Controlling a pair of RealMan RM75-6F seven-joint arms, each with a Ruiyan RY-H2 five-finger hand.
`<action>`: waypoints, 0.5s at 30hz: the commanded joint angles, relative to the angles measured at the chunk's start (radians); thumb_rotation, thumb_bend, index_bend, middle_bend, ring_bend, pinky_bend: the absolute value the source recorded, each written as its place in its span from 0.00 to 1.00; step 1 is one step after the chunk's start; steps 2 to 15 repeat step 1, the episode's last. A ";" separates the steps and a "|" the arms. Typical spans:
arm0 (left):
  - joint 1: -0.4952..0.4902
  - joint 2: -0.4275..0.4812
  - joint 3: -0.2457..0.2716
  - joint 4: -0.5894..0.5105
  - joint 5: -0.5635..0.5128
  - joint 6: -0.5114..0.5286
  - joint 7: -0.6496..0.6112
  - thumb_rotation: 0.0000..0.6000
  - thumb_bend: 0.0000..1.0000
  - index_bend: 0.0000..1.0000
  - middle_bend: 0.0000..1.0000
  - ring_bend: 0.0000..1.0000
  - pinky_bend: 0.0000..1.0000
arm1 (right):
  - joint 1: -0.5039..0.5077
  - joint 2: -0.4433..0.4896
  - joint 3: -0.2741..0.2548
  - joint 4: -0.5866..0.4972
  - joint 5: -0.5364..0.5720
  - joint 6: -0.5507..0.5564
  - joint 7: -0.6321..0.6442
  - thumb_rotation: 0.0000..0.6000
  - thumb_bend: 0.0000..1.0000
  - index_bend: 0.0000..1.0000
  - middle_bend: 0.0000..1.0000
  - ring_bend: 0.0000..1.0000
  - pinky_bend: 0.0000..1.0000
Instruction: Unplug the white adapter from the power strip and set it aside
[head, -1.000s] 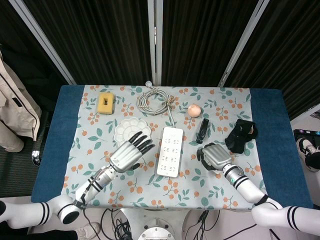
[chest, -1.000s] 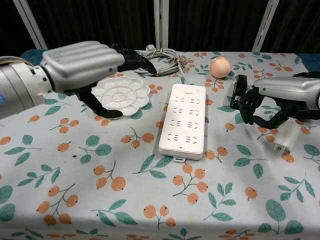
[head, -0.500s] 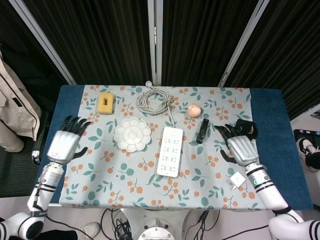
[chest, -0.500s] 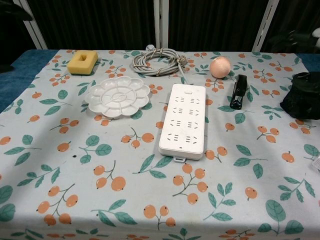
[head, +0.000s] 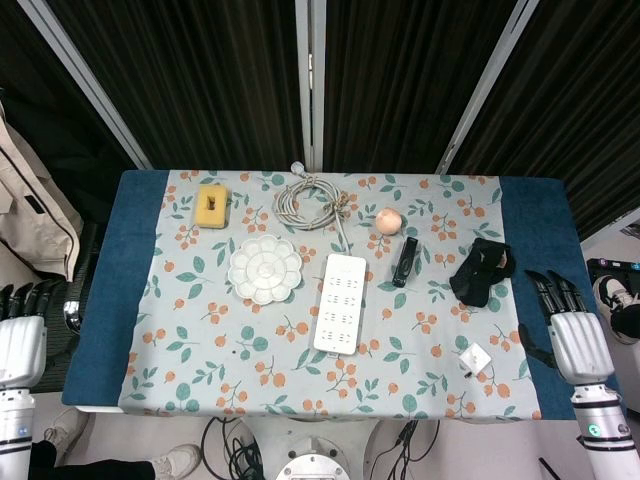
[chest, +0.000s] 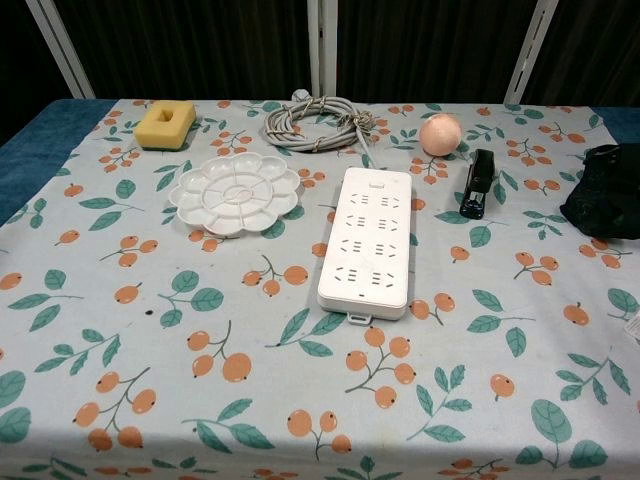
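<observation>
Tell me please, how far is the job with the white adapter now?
It looks finished. The white adapter lies on the cloth, apart from the power strip, whose sockets show nothing plugged in. Nothing is in hand: the left robot hand and the right robot hand are both off the table's sides, fingers spread and empty. Nothing seems left to do.
</observation>
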 joint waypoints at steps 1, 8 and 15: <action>0.034 -0.019 0.021 -0.011 0.047 0.040 0.025 1.00 0.21 0.14 0.13 0.07 0.05 | -0.030 0.003 -0.011 0.000 -0.013 0.016 0.011 1.00 0.36 0.00 0.11 0.00 0.09; 0.034 -0.019 0.021 -0.011 0.047 0.040 0.025 1.00 0.21 0.14 0.13 0.07 0.05 | -0.030 0.003 -0.011 0.000 -0.013 0.016 0.011 1.00 0.36 0.00 0.11 0.00 0.09; 0.034 -0.019 0.021 -0.011 0.047 0.040 0.025 1.00 0.21 0.14 0.13 0.07 0.05 | -0.030 0.003 -0.011 0.000 -0.013 0.016 0.011 1.00 0.36 0.00 0.11 0.00 0.09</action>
